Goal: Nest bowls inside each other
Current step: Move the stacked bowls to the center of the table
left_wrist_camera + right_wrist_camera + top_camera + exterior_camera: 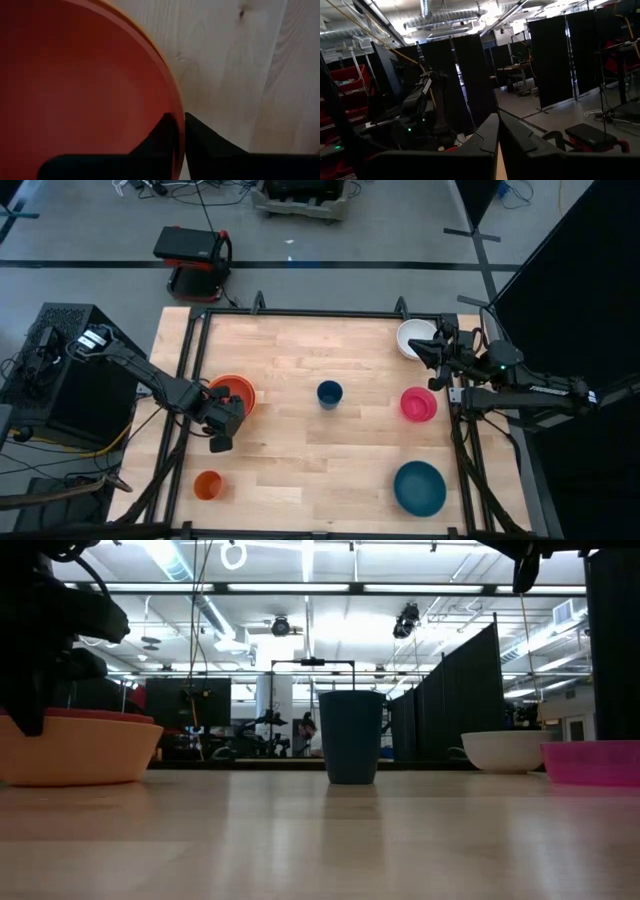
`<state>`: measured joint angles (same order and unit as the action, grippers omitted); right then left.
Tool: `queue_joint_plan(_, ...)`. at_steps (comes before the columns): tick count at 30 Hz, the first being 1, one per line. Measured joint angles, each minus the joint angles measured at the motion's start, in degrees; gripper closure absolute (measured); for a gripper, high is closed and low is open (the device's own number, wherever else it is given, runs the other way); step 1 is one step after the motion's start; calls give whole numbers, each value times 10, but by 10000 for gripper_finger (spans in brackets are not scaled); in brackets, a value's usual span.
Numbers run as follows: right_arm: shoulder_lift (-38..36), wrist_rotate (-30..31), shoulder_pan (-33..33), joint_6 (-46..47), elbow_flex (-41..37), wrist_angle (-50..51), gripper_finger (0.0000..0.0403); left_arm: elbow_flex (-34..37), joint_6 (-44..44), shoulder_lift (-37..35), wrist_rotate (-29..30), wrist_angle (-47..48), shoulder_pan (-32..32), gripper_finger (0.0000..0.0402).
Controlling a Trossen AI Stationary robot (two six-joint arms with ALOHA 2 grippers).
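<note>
A red-orange bowl [228,388] sits nested in a yellow-orange bowl [78,752] at the table's left; its red rim [85,716] stands just above the yellow one. My left gripper [226,418] points down at this stack's near edge and is shut on the red-orange bowl. At the far right my right gripper [437,352] hangs shut and raised beside the white bowl [411,337]. The magenta-pink bowl [418,404] and the teal bowl [419,487] rest on their bases on the right side. My left gripper [180,117] has the red-orange bowl's rim [176,102] between its two fingers, one finger [159,136] inside the bowl and the other [202,140] outside. The fingers come from above, pointing steeply down. I cannot tell whether the yellow-orange bowl's wall is also between them.
A small dark-blue cup [330,394] stands upright mid-table, and a small orange cup [208,485] stands near the front left corner. A black frame [300,312] runs around the wooden tabletop. Bare wood lies between the stack and the blue cup.
</note>
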<state>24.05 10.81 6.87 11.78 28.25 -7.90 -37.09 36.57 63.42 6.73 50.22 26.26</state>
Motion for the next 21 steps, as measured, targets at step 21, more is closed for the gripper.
queue_joint_plan(21,159,-74,-1,76,36,89,403,-123,-125,77,3,-6,-68,401)
